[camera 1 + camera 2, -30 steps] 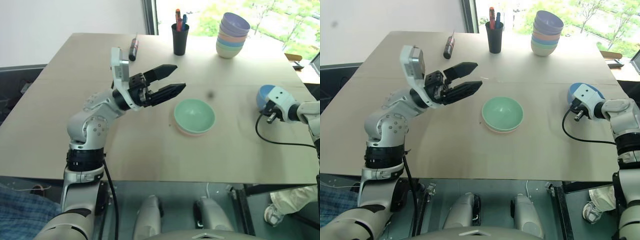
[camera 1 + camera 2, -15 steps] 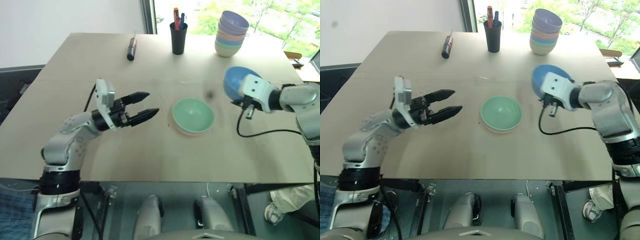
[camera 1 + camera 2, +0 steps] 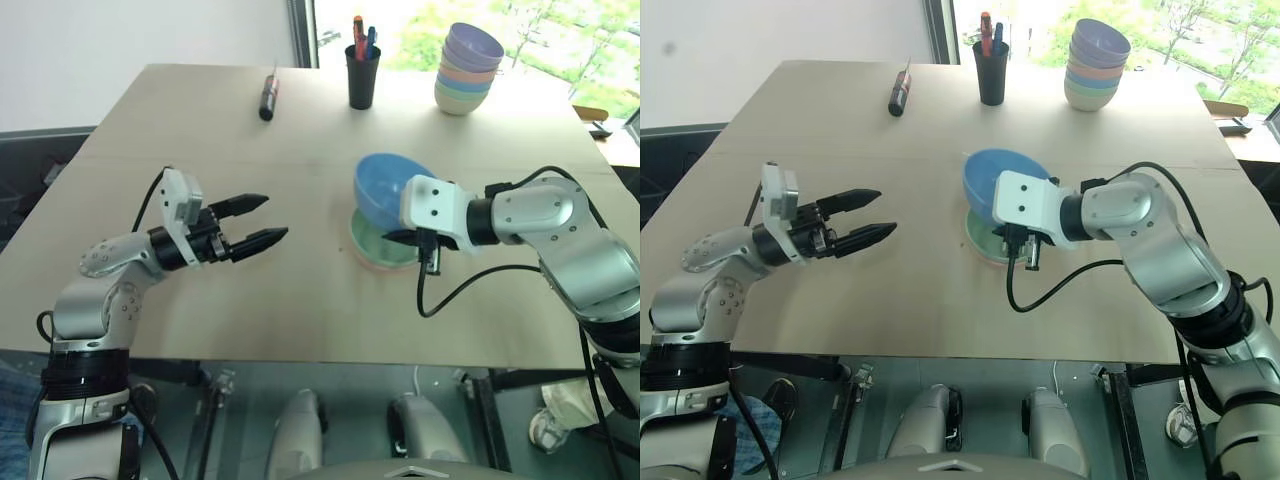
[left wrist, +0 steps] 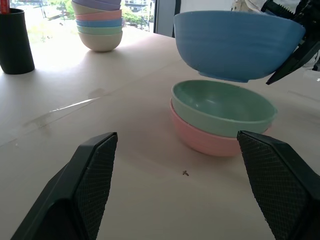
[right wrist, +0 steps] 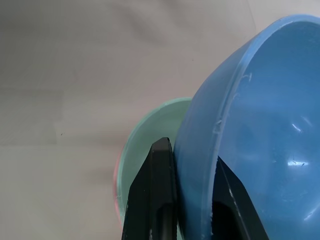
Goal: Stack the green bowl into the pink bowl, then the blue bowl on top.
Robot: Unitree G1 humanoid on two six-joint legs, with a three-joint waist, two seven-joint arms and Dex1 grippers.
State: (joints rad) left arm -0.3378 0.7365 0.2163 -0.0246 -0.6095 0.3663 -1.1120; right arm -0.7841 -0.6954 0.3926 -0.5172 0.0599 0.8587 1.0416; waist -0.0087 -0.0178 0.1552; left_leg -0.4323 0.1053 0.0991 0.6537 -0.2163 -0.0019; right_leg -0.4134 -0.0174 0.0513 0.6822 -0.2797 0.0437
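Note:
The green bowl (image 4: 220,102) sits nested in the pink bowl (image 4: 200,139) at the middle of the table. Just above them hangs the blue bowl (image 3: 385,185), tilted, with a small gap under it in the left wrist view. My right gripper (image 5: 190,152) is shut on the blue bowl's rim, one finger outside the wall and one inside. My left gripper (image 3: 272,217) stands open and empty over the table, left of the bowls, pointing toward them.
At the table's far edge stand a black pen cup (image 3: 363,75), a tall stack of multicoloured bowls (image 3: 468,70) and a dark pen-like tool (image 3: 267,97). A black cable (image 3: 450,290) loops from my right wrist over the table.
My right arm carried the blue bowl from the table's right side leftward to above the green bowl. My left gripper drew back to the left and lower, staying open.

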